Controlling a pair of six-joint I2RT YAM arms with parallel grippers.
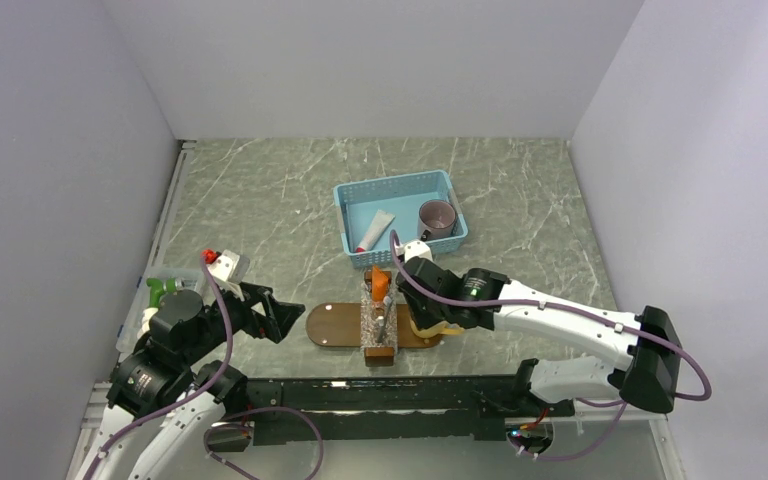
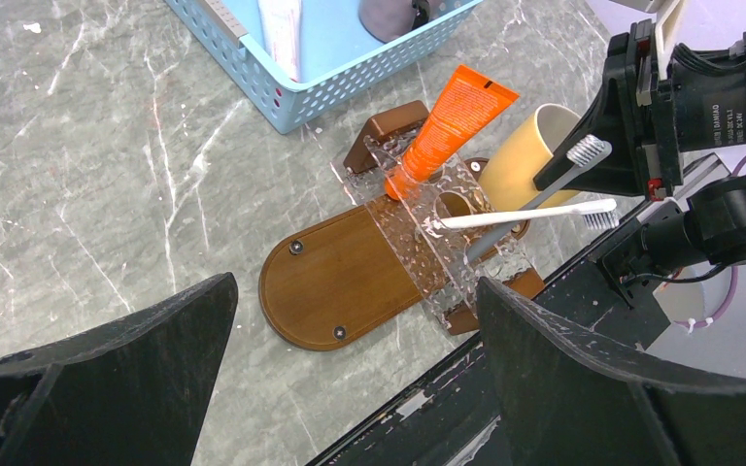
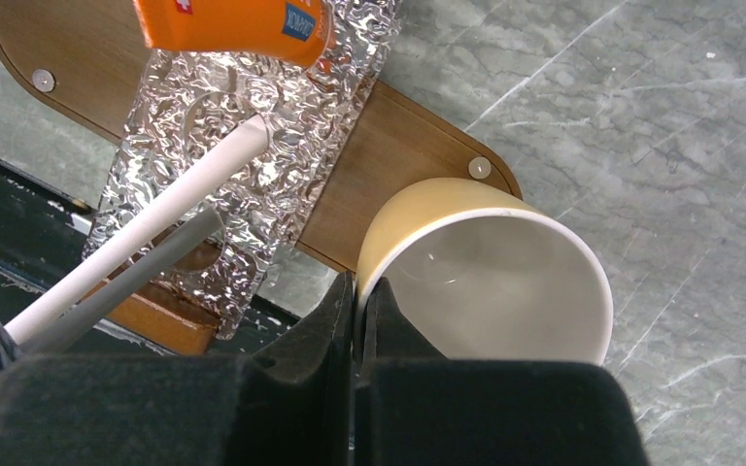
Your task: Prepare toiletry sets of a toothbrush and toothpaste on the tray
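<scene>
One smooth brown oval tray (image 2: 335, 277) carries a dimpled clear holder (image 2: 452, 238) (one orange toothpaste (image 2: 444, 124), two toothbrushes (image 2: 520, 216)). The right claw (image 3: 357, 320) pinches a glossy yellow cup's (image 3: 491, 282) rim; the left claw (image 2: 350, 379) gapes, empty

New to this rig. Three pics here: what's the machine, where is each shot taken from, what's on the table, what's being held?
Two robot arms are bolted at the near table edge, each ending in a two-finger claw. The wide picture comes from a fixed camera above and behind them; the other two come from cameras on each wrist.

On the marble table lies the tray, a dark wooden oval. Across it sits a clear textured holder carrying the orange toothpaste and two toothbrushes, a white one and a grey one. Behind is a blue basket with a white tube and a dark cup.

The right claw is shut on the rim of a yellow cup over the tray's end. The left claw is open, holding nothing.
</scene>
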